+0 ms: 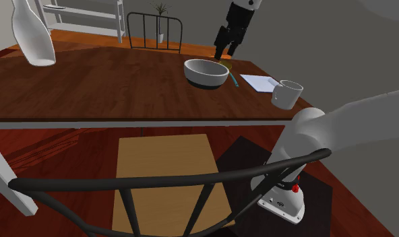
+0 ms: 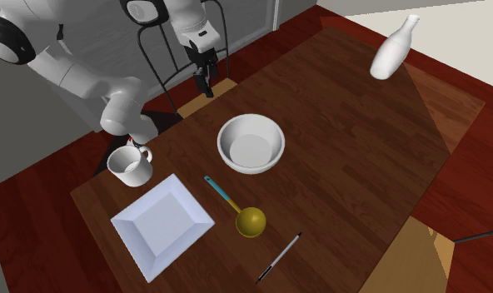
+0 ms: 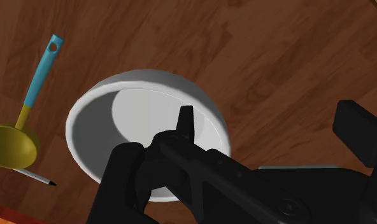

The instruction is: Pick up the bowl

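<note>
A big brown wooden table [image 2: 345,166] stands on a red-brown floor. The bowl [image 2: 251,143] sits near the middle of the table. It is the right way up and has nothing in it.

In the second exterior view, a yellow ladle [image 2: 236,208] with a blue handle lies at 6 o'clock from the bowl. A white mug [image 2: 132,166] stands at 9 o'clock, well apart from it.

My pincer [image 2: 207,90] hangs in the air at 11 o'clock from the bowl in that view. It is near the bowl but not touching it. My two fingers are apart and hold nothing. In the wrist view I look down into the bowl past them.

I think none of the job is done yet, because the bowl rests flat on the wood. I have to move over its rim and come down. Then I put one finger inside and one outside, squeeze, and lift.
</note>
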Motion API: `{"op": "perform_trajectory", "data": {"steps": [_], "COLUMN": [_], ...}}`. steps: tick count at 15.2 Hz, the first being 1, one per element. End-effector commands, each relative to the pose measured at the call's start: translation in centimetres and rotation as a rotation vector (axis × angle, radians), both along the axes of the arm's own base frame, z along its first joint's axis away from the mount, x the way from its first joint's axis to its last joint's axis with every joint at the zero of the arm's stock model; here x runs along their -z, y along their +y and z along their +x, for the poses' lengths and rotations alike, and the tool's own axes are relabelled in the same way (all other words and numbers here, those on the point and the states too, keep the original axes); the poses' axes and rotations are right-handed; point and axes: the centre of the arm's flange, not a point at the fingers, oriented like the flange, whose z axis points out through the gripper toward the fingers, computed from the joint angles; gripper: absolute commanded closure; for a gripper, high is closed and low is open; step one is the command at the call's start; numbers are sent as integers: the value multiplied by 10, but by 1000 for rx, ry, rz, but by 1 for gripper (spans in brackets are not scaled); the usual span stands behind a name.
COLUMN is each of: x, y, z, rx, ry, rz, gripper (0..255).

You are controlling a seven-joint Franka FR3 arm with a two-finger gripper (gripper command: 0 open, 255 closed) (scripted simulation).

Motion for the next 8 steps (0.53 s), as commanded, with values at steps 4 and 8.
{"op": "perform_trajectory", "data": {"steps": [4, 8], "x": [17, 42], "y": [0, 0], "z": [41, 95], "rx": [4, 10], "ry": [39, 90], "rz": [-24, -56], "gripper": [0, 0]}}
